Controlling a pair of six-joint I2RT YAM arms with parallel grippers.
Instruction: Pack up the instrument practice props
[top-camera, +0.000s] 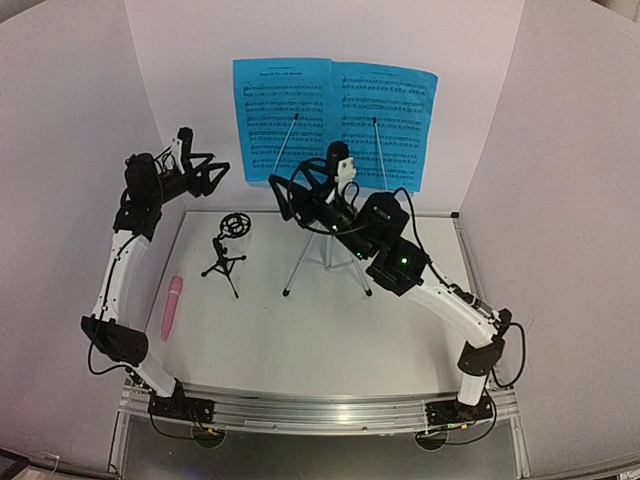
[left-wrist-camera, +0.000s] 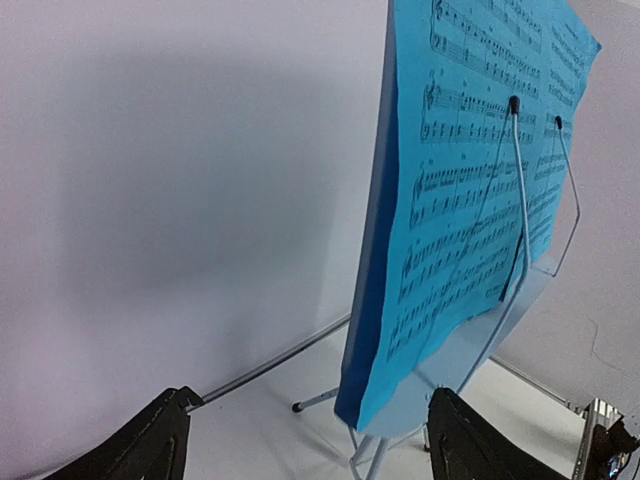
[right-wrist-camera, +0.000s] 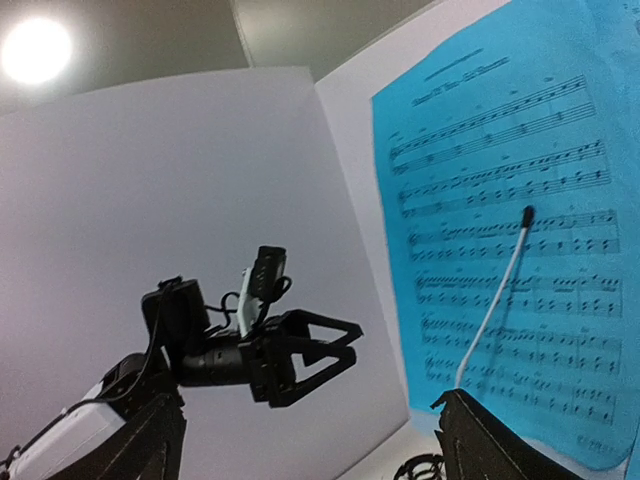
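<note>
Left gripper (left-wrist-camera: 310, 445): released, empty. The sheet-music pages (left-wrist-camera: 470, 200) stand edge-on just ahead of its fingers, near edge upright. Right gripper (right-wrist-camera: 310, 435): released, empty, facing the printed front.

overhead; both wrists toward blue pages (top-camera: 290, 110)

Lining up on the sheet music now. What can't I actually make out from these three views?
- Music stand: in the top view its desk is covered by the blue pages, its hub by the right arm.
- Printed title on the pages: too small to read in all views.
- Pink microphone: top view only, too small for detail.
- Mic stand: right wrist view cuts it off at the bottom edge.
</note>
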